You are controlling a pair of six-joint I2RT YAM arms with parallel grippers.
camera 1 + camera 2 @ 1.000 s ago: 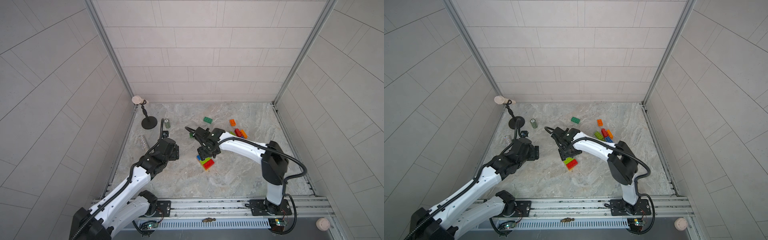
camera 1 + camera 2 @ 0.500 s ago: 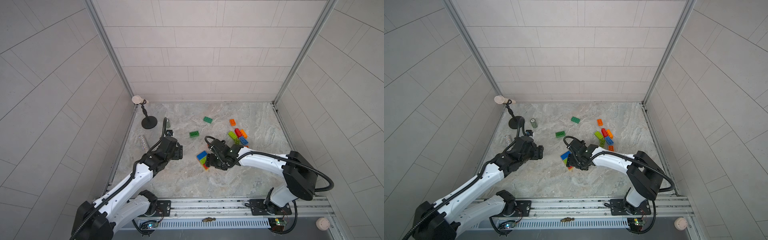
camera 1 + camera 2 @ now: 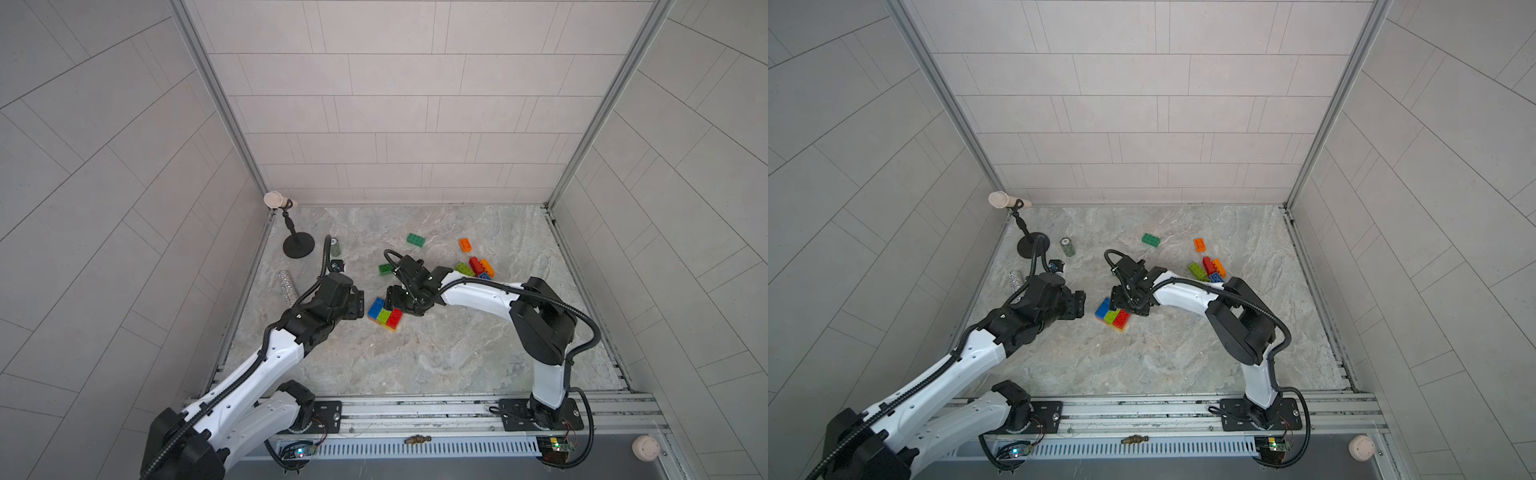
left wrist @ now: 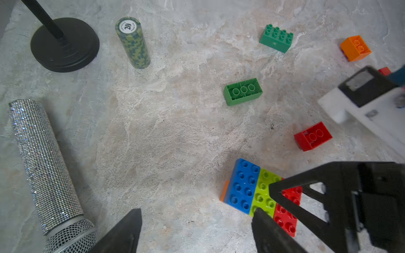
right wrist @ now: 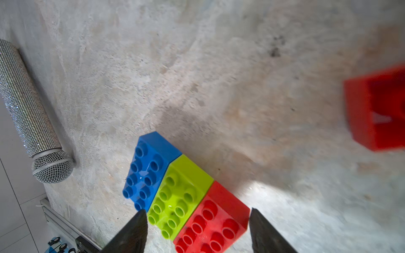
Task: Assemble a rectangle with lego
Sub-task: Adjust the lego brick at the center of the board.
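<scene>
The lego assembly (image 3: 383, 314) (image 3: 1112, 316) lies mid-floor: blue, lime and red bricks side by side on an orange layer. My right gripper (image 3: 395, 302) (image 5: 197, 219) hovers open at its far side, its fingers either side of the lime and red bricks (image 5: 182, 197). My left gripper (image 3: 360, 303) (image 4: 197, 213) is open just left of the assembly (image 4: 247, 188), with bare floor between its fingers. A loose red brick (image 4: 313, 135) lies upturned close by. Two dark green bricks (image 3: 385, 269) (image 3: 415, 240), an orange one (image 3: 465, 244) and a small heap (image 3: 477, 268) lie farther back.
A black microphone stand (image 3: 298, 249) stands at the back left. Beside it is a green cylinder of stacked chips (image 3: 335, 248) (image 4: 132, 43). A glittery silver microphone (image 3: 287, 284) (image 4: 43, 164) lies along the left wall. Tiled walls close in three sides.
The right arm's elbow swung out toward the front right and came back, its gripper staying at the assembly. The left gripper has crept right, closer to the assembly.
</scene>
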